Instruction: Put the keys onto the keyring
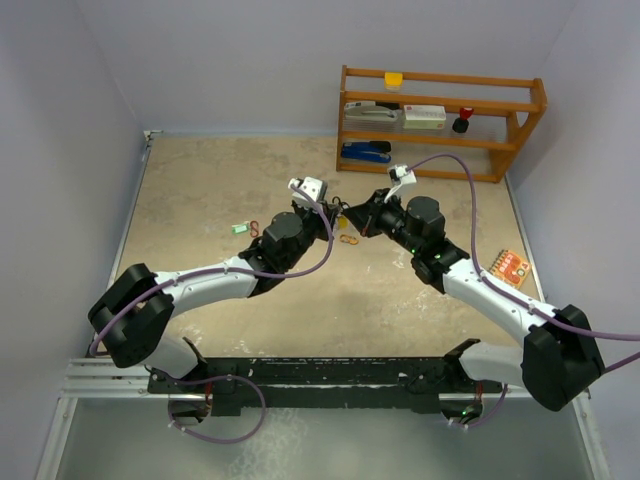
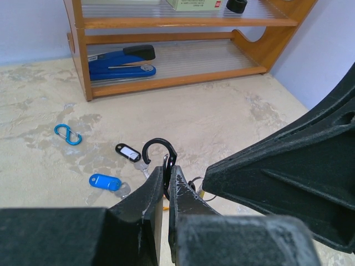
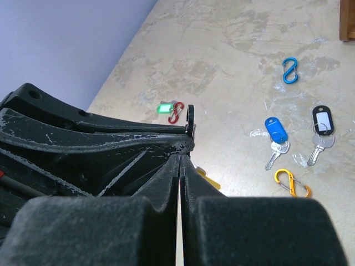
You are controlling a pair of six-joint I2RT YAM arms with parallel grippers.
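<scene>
Pinching a black S-shaped hook [image 2: 160,148] upright between closed fingers, the left gripper [image 2: 167,174] meets the right gripper [image 3: 181,158] tip to tip above the table [image 1: 200,200]. The right fingers are pressed together too, with a yellow tag [image 3: 208,178] just under them; whether they grip it I cannot tell. Beyond lie a blue-tagged key [image 3: 275,130] and a black-tagged key [image 3: 323,119] side by side, an orange hook [image 3: 292,183] near them, a blue hook [image 3: 289,70] farther off, and a green tag [image 3: 165,107] against a red hook [image 3: 176,112]. Farthest is the wooden rack [image 2: 166,81] holding a blue stapler [image 2: 122,64].
</scene>
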